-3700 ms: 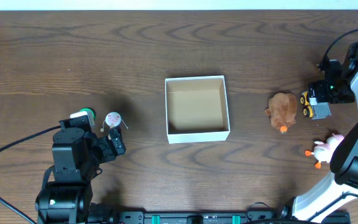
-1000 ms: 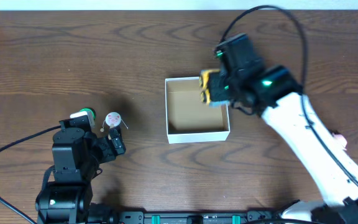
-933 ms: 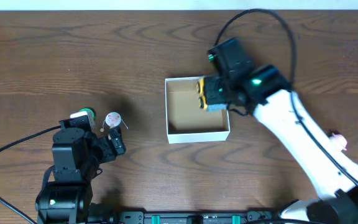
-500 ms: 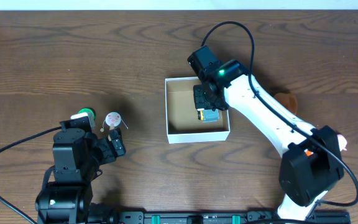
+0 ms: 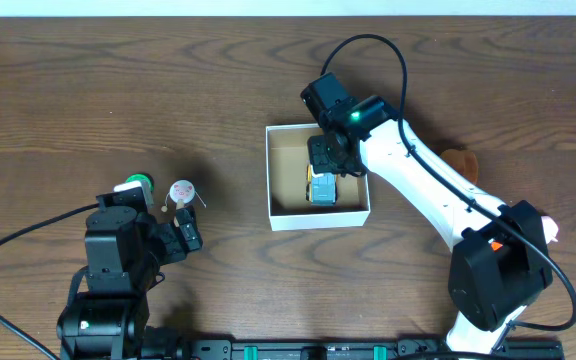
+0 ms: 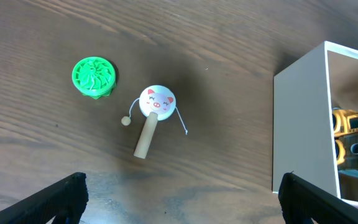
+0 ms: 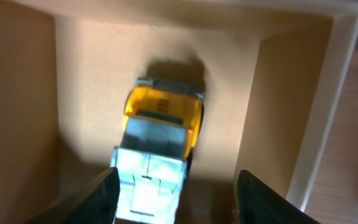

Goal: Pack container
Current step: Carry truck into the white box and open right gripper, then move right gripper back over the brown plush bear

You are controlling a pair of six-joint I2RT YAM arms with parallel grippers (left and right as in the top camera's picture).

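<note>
The container (image 5: 271, 175), a square white box with a tan inside, stands mid-table. A yellow and grey toy truck (image 5: 322, 189) lies on its floor near the middle. My right gripper (image 5: 325, 155) hovers just above the truck, inside the box's outline, open and empty. In the right wrist view the truck (image 7: 157, 155) lies free on the box floor between and below the spread fingers (image 7: 182, 202), with the box wall (image 7: 328, 99) on the right. My left gripper (image 5: 183, 232) is open and empty at the front left. The left wrist view (image 6: 179, 208) shows the pig-face rattle drum on the table between its fingers.
A pig-face rattle drum (image 5: 181, 192) (image 6: 154, 107) and a green round toy (image 5: 140, 184) (image 6: 93, 76) lie left of the box (image 6: 303, 124). A brown plush (image 5: 460, 158) and a pink toy (image 5: 547, 228) are partly hidden behind the right arm.
The right arm carried the truck from the far right over the box, lowered it and let go. The truck now lies on the box floor. The left arm has not moved.
</note>
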